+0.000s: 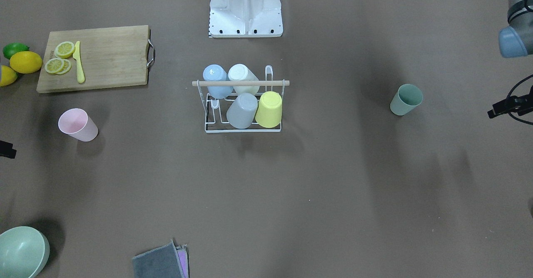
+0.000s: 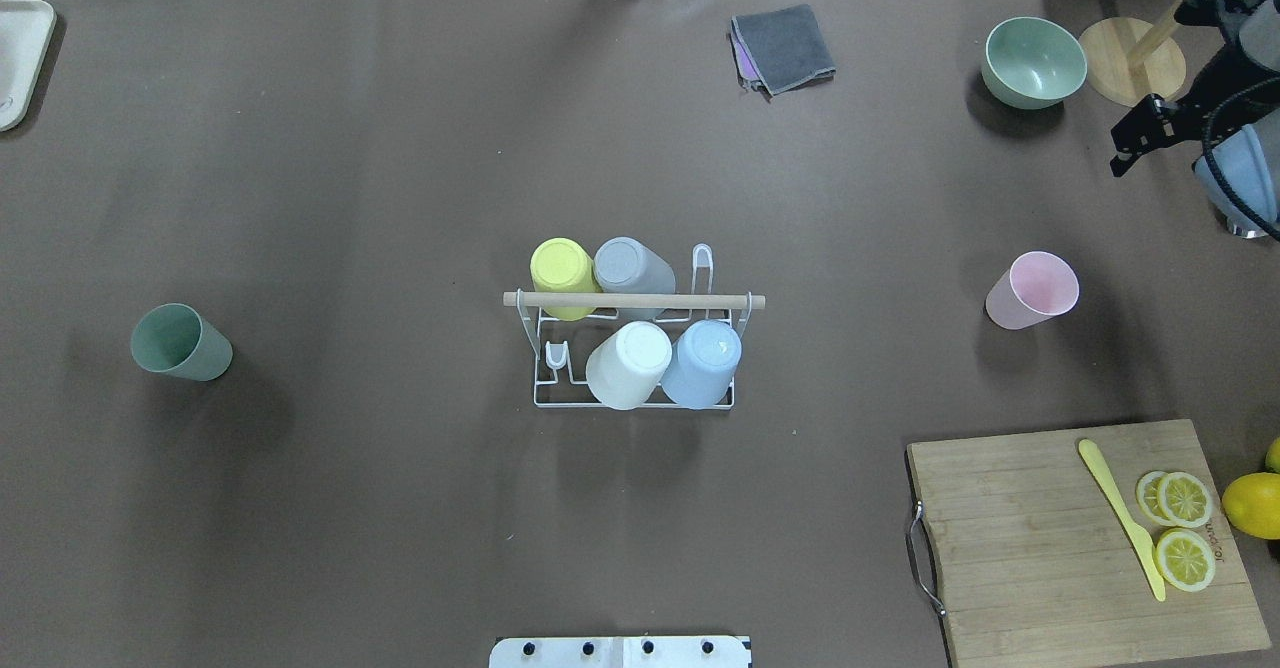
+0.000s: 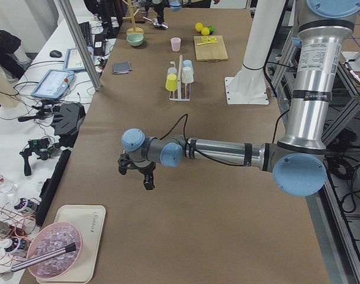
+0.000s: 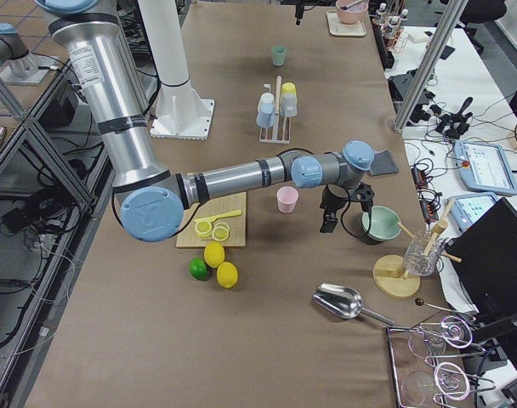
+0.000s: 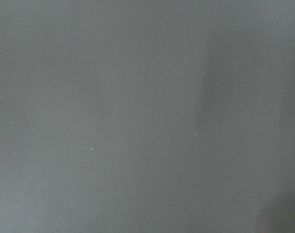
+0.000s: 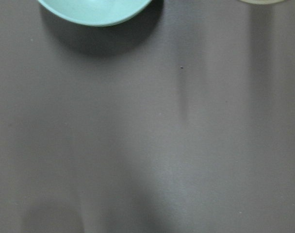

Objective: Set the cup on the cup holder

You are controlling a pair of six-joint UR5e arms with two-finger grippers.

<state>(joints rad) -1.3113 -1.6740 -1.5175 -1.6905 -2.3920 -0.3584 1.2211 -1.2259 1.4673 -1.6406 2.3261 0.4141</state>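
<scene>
The white wire cup holder with a wooden rod handle stands mid-table. It holds upside-down yellow, grey, white and blue cups. A green cup stands alone on my left side. A pink cup stands alone on my right side. My left gripper hovers over bare table beyond the green cup, its fingers apart and empty. My right gripper hovers between the pink cup and a green bowl, its fingers apart and empty. Neither wrist view shows fingers.
A cutting board with lemon slices and a yellow knife lies at the near right, whole lemons beside it. Folded cloths lie at the far edge. A wooden stand base sits by the bowl. A tray sits far left.
</scene>
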